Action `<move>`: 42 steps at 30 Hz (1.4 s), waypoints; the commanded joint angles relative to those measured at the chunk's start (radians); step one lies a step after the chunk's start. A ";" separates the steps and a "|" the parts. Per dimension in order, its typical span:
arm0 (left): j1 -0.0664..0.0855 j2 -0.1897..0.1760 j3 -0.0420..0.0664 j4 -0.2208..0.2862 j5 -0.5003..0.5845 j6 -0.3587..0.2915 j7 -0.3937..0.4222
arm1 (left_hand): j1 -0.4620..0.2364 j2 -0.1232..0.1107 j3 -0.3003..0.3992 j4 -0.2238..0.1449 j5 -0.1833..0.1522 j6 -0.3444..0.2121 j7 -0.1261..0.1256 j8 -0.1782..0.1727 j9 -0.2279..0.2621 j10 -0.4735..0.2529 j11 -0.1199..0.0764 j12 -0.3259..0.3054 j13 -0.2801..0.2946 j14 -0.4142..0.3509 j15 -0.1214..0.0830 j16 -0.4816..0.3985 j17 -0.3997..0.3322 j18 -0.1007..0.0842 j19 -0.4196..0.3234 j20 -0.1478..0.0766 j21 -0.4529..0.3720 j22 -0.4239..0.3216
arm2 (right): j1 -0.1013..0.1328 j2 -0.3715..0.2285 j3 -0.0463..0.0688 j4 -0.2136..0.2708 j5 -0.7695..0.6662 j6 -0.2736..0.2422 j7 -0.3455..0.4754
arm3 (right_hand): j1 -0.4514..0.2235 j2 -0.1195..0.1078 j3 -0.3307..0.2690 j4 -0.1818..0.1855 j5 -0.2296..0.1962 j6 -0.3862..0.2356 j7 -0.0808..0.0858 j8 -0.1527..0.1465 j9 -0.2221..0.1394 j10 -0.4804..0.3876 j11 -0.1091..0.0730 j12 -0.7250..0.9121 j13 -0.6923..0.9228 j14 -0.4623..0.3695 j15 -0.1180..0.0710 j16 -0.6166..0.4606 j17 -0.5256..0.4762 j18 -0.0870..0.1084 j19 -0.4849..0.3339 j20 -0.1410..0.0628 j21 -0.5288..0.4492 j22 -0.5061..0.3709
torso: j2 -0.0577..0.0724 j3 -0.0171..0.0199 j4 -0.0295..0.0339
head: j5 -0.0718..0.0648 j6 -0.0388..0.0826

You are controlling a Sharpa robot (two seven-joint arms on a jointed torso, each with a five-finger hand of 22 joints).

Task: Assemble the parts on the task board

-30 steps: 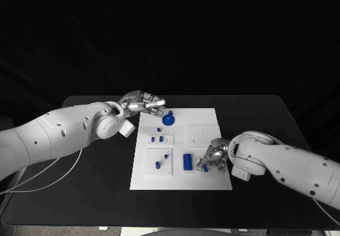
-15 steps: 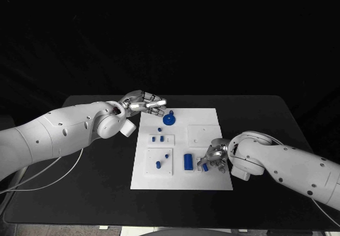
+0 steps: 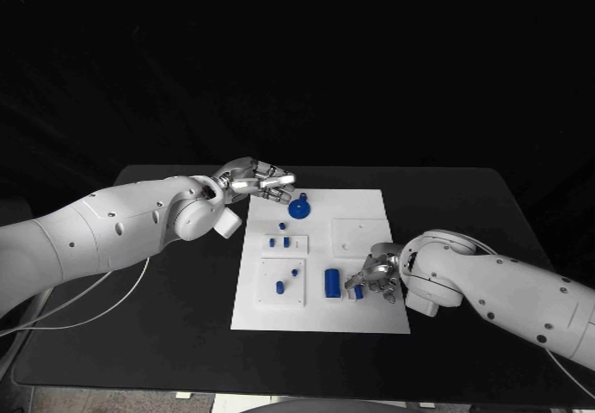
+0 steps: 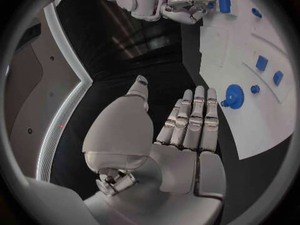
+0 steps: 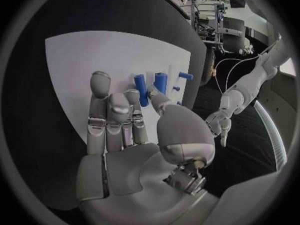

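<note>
Board (image 3: 359, 215), one round part (image 3: 299, 208), two hands (image 3: 257, 181) (image 3: 375, 277)

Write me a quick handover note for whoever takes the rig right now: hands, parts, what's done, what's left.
Left hand: open, holding nothing, over the far left corner of the task board, beside the round blue part.
Right hand: fingers on a small blue part at the board's near right; whether it grips it can't be told. Long blue part lies just beside it.
Other small blue parts sit on the board's left side.
Done: can't tell. Left: most parts appear loose.
</note>
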 commanded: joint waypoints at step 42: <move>0.000 0.010 0.000 0.000 -0.006 0.019 0.000 | 0.002 0.007 -0.001 0.009 -0.002 0.003 -0.001 0.000 0.001 -0.005 0.002 -0.003 0.000 0.002 -0.001 -0.005 -0.001 -0.010 0.002 -0.001 0.000 0.001 | 0.001 0.022 -0.019 -0.008 -0.032 0.042 -0.001 | 0.004 -0.006 -0.075 0.006 -0.005 0.007 0.001 -0.006 -0.026 0.007 0.001 -0.016 0.008 0.005 -0.007 -0.016 0.012 -0.019 0.037 -0.009 -0.010 -0.002 | 0.000 0.0010 -0.0011 | 0.014 -0.004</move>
